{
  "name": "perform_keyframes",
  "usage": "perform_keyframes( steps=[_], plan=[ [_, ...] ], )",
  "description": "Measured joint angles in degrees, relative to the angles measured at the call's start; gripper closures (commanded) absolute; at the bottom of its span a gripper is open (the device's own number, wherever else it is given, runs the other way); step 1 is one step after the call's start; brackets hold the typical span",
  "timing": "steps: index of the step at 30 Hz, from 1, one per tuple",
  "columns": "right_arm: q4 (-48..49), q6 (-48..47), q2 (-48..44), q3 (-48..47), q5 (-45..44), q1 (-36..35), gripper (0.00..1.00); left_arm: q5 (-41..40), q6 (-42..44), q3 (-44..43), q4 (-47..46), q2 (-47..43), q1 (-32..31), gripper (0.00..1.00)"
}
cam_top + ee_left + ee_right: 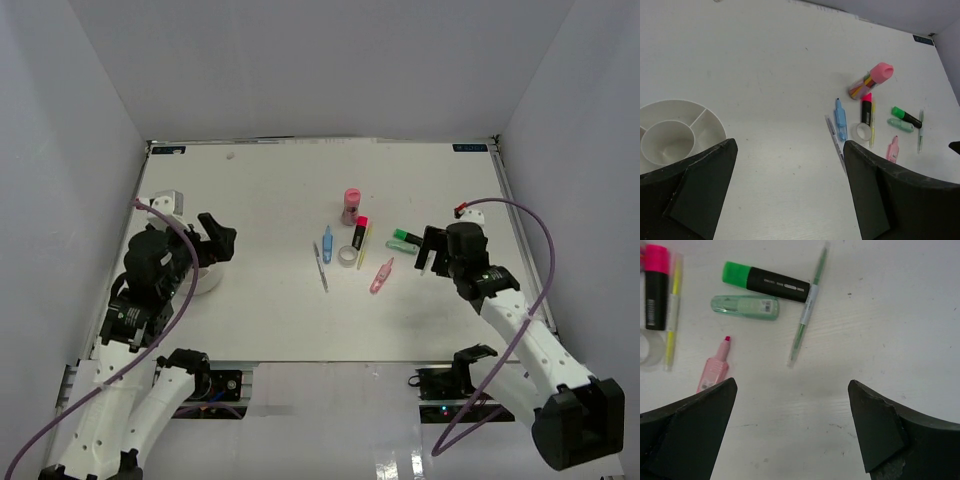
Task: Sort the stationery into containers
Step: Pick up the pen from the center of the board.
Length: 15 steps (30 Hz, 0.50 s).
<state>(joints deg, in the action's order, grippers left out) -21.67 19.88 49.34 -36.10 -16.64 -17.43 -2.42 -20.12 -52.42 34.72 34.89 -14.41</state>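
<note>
My left arm [130,300] rises from its base at the near left and folds at the elbow. The wrist points my left gripper [222,240] to the right, its jaws spread wide with nothing between them. My right arm [520,320] stretches forward from the near right and leans inward. My right gripper [428,252] faces left, low, its dark fingers [885,430] parted wide and empty.
</note>
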Motion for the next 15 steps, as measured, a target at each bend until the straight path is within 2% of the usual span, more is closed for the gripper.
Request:
perform_keyframes(
  steps=[10,15],
  plan=[
    [5.64,4.90,20.09,1.07,-4.90,0.00,0.24,1.46,-1.90,10.75,-6.69,1.03,-0.35,0.02],
    [7.87,6.51,26.73,0.22,-6.82,0.00,0.29,0.90,-2.47,15.17,-8.66,-0.07,-0.76,0.02]
  ],
)
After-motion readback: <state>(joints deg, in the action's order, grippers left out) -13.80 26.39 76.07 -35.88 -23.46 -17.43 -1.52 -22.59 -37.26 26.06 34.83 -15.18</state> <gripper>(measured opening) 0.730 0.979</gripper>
